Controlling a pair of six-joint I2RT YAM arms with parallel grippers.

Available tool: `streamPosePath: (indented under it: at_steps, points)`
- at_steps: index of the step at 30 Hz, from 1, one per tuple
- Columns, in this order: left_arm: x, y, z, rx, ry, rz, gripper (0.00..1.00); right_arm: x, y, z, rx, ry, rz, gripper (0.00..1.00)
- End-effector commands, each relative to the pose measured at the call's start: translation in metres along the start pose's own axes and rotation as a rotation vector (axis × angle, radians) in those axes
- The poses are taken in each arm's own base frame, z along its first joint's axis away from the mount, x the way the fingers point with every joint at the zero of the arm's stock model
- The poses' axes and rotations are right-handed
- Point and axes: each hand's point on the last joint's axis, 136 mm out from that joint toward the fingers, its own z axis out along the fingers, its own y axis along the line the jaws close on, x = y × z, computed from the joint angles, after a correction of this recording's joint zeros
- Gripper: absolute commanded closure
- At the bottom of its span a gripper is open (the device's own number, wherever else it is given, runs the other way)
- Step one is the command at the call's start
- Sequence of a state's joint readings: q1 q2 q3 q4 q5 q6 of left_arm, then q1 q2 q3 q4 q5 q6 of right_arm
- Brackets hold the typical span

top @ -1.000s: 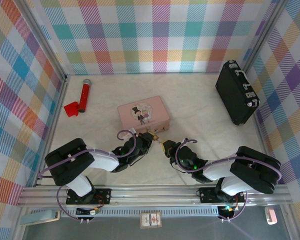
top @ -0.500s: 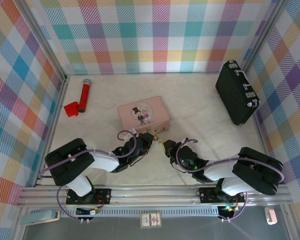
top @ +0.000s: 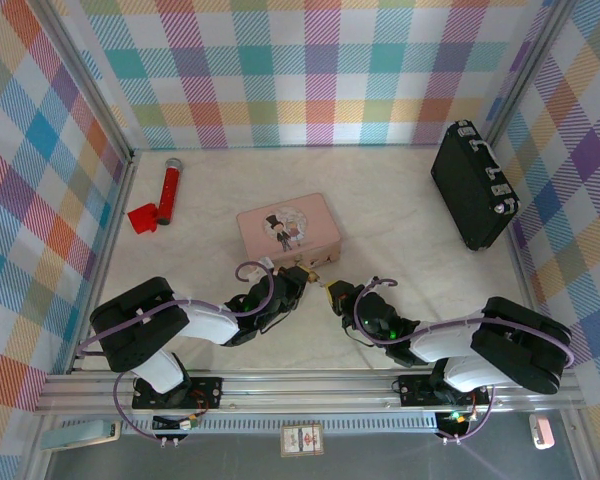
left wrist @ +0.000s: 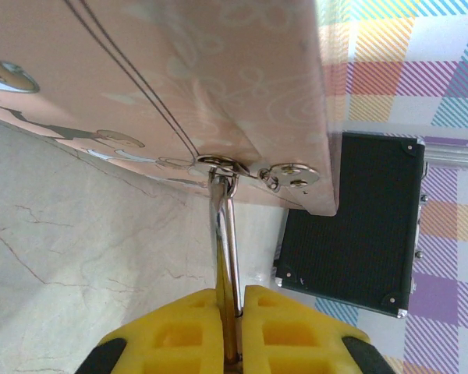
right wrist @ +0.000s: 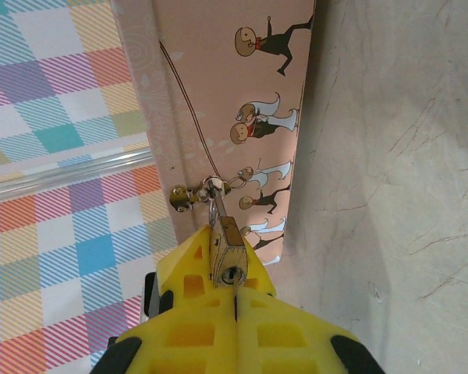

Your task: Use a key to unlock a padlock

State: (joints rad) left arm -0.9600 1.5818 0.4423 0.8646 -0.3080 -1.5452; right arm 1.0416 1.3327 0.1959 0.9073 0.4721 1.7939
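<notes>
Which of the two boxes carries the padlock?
The pink tin box: the brass padlock is hooked through its clasp; the black case stands apart at far right.

**Robot-manipulation laboratory cell.** A pale, marble-veined tabletop [top: 400, 220] is enclosed on three sides by walls of pastel checked fabric [top: 310, 70] mounted on silver aluminium frame rails [top: 310, 385]. Two black-and-white jointed robot arms, the left arm [top: 170, 320] and the right arm [top: 480, 345], are bolted side by side at the near rail and are looped with lilac cable [top: 237, 268]. The left gripper [left wrist: 234, 294] and the right gripper [right wrist: 235, 300] carry yellow moulded plastic fingers [left wrist: 296, 335], which the wrist-mounted cameras look along. Unrelated props are scattered over the surface as a staged test set: a pink tin box printed with cartoon figures [top: 287, 225], a black hard case with silver latches [top: 470, 185] and a red toy microphone [top: 169, 185].
</notes>
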Motion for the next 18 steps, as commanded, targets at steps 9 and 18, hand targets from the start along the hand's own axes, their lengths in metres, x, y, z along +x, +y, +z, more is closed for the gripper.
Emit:
streamPosePath:
  at_steps: [9, 18]
  points:
    - [0.0159, -0.0669, -0.0061, 0.206, 0.053, -0.061, 0.99, -0.0047, 0.0068, -0.0021, -0.024, -0.023, -0.008, 1.0]
    - [0.0174, -0.067, -0.0047, 0.205, 0.059, -0.06, 0.99, -0.0045, 0.0075, -0.0018, -0.025, -0.022, -0.011, 1.0]
